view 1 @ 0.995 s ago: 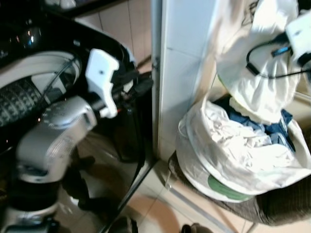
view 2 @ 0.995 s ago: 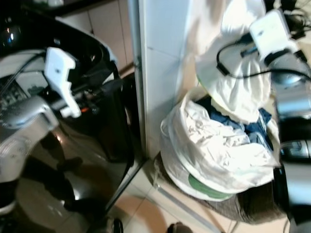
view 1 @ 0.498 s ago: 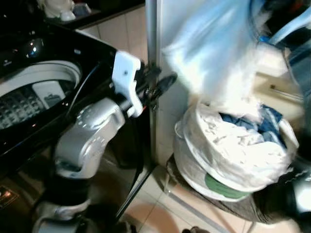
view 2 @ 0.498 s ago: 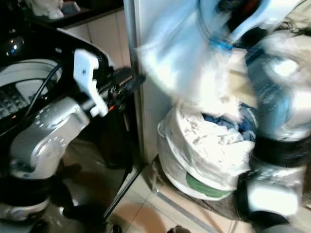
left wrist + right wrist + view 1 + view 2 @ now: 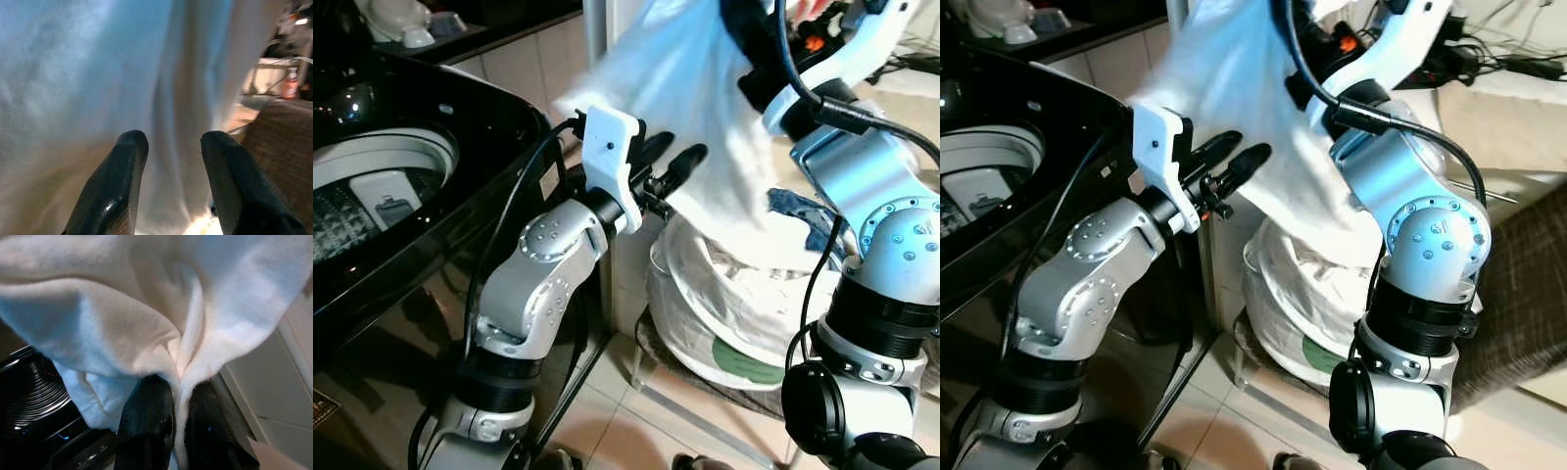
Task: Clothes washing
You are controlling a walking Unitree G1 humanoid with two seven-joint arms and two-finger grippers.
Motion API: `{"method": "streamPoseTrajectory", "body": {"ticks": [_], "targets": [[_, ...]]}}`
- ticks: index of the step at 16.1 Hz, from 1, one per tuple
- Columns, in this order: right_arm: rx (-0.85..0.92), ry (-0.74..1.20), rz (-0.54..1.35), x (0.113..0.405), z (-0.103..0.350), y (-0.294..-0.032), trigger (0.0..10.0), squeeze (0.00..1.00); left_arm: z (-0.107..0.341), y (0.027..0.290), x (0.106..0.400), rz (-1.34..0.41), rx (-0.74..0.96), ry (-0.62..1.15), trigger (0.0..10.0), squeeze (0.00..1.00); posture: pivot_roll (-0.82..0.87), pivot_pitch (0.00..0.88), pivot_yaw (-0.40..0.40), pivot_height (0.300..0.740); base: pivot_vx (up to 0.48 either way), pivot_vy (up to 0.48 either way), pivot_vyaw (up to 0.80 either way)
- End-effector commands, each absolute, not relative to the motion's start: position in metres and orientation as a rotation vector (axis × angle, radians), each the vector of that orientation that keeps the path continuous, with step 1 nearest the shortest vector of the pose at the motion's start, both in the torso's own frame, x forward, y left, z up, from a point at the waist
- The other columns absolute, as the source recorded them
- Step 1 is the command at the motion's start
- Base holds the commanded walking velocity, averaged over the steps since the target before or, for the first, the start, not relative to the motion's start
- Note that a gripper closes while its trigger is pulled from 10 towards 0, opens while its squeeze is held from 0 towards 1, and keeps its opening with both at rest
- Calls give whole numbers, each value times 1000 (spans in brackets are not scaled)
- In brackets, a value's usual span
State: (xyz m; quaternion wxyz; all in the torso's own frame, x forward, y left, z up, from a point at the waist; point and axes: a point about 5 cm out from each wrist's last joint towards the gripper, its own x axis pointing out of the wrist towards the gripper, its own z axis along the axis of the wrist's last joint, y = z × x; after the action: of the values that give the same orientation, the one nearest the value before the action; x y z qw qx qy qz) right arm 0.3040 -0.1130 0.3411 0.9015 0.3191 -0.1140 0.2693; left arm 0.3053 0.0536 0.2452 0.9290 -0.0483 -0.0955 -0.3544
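White garment top beyond frame

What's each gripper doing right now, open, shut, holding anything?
Left gripper: open, empty, fingers apart right before the white garment.
Right gripper: shut on the white garment, holding it up.

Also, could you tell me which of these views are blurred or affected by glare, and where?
In the left eye view the lifted white garment is motion-smeared at its edges, while the glossy black washing machine carries bright reflections. In the left wrist view the cloth behind the open left gripper is soft and bluish. The right wrist view is sharp where the right gripper pinches the fabric.
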Motion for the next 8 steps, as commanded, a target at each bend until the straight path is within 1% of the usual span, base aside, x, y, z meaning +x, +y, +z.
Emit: {"method": "streamPoseTrajectory", "body": {"ticks": [1, 2, 3, 5, 8], "targets": [[658, -256, 591, 298, 349, -110, 0, 0, 249, 51, 307, -709, -95, -215, 10000, 0, -124, 0, 17, 740, 0, 0, 0], [667, -237, 606, 296, 349, -106, 0, 0, 251, 52, 307, -690, -136, -226, 10000, 949, -124, 0, 17, 740, 0, 0, 0], [678, -223, 605, 295, 348, -104, 0, 0, 253, 54, 305, -705, -202, -244, 10000, 1000, -126, 0, 16, 740, 0, 0, 0], [679, -208, 591, 294, 345, -105, 0, 0, 256, 60, 303, -684, -205, -284, 10000, 1000, -125, 0, 12, 740, 0, 0, 0], [642, -203, 529, 297, 340, -116, 0, 0, 253, 65, 297, -708, -217, -265, 10000, 1000, -129, 0, 11, 740, 0, 0, 0]]}}
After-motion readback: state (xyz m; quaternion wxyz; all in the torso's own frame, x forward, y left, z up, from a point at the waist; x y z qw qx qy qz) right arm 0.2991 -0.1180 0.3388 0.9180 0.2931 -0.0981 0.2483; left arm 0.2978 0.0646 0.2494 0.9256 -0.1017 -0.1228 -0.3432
